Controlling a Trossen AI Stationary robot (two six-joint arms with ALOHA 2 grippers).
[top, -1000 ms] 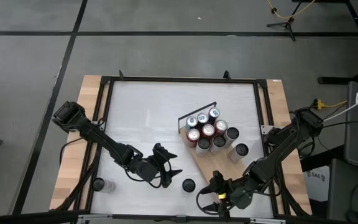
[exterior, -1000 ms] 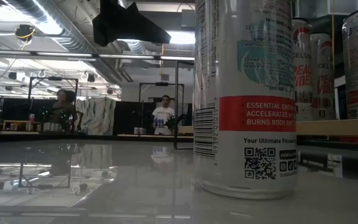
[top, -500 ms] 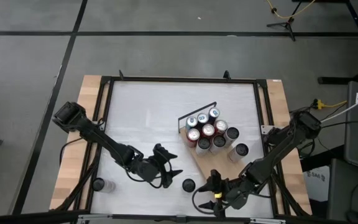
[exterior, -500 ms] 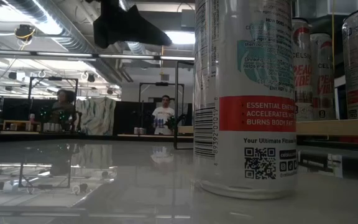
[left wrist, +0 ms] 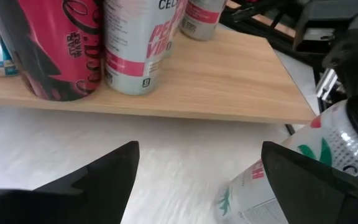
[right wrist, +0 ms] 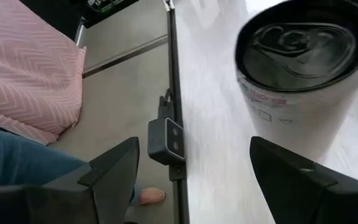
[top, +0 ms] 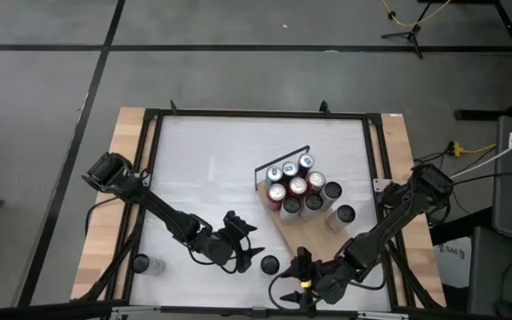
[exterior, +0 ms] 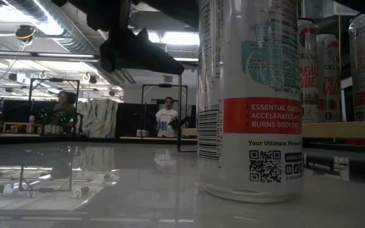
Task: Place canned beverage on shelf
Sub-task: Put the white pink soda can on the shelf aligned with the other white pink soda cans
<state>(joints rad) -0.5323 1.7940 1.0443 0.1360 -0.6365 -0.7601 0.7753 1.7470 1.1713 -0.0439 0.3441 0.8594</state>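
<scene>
Near the front edge of the white table [top: 212, 160], a single can [top: 269, 265] is seen standing upright, between the two grippers. The left gripper [top: 249, 251] is positioned just to the left of this can, with its fingers spread wide and nothing held between them; in the left wrist view the can [left wrist: 303, 168] appears just beside the one finger [left wrist: 316, 180], not yet between the pair, and no contact can be confirmed. The right gripper [top: 299, 267] is placed just to the right of the same can, and is held partly open and empty; in the right wrist view the can's dark top [right wrist: 303, 46] is seen ahead of the parted fingers [right wrist: 300, 174], apart from them.

The shelf [top: 314, 233], a light-wood board lying diagonally on the table, is found beyond and to the right of the can, with its near end close to the right gripper. A cluster of cans [top: 299, 191] is already stood on its far half, beside a black wire rail [top: 281, 160]. In the left wrist view the board's edge [left wrist: 166, 106] is seen ahead of the gripper, carrying red and white cans [left wrist: 98, 43].

At the table's near left corner another can [top: 140, 264] is set, well apart from both grippers. In the low view the single can [exterior: 249, 95] fills the foreground, with the left arm [exterior: 132, 44] overhead and two people [exterior: 167, 117] far off in the room.
</scene>
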